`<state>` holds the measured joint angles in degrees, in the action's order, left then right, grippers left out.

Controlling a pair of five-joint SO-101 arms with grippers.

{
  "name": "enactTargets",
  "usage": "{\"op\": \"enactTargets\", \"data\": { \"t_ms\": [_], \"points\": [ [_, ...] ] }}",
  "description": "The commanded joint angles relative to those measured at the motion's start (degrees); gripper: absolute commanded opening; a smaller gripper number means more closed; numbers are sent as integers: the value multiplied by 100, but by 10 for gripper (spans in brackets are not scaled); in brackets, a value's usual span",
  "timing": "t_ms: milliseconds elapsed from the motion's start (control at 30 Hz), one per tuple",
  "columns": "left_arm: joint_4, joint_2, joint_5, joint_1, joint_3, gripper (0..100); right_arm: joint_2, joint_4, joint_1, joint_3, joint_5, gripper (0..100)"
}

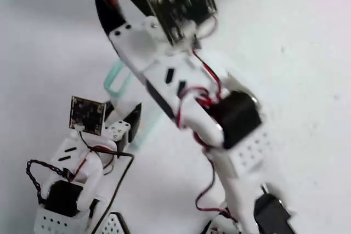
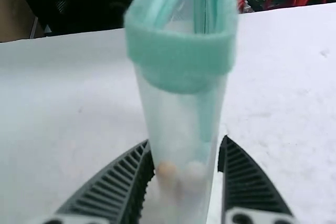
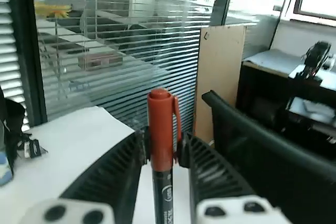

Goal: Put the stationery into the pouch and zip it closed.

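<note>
The left gripper (image 2: 185, 145) is clamping the pouch (image 2: 181, 103) left of middle on the table (image 1: 307, 80), mouth facing the far edge. The right gripper (image 3: 161, 139) is pinching 1 pen (image 3: 160, 119) beyond that mouth, cap outward.

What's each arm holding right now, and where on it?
Left jaws hold the pouch by its clear body, away from the teal-banded end. Right jaws clamp the red marker on its cap, near the black barrel.
</note>
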<state>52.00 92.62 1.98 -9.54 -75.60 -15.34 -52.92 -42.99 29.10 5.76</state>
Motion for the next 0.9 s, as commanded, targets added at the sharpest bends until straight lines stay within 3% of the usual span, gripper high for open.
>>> {"op": "enactTargets", "data": {
  "t_ms": [0, 267, 433, 667, 867],
  "points": [
    [-158, 66, -70, -13, 26, 207, 224, 268, -48, 18, -176, 17],
    [-167, 66, -70, -13, 26, 207, 145, -145, 400, -862, -431, 17],
    [-167, 66, -70, -13, 18, 207, -189, -180, 444, -1776, -202, 21],
    [-167, 66, -70, -13, 18, 207, -778, -620, 171, -2004, -158, 308],
    [-158, 66, -70, -13, 18, 207, -1095, -884, 400, -1996, -44, 257]
  ]
}}
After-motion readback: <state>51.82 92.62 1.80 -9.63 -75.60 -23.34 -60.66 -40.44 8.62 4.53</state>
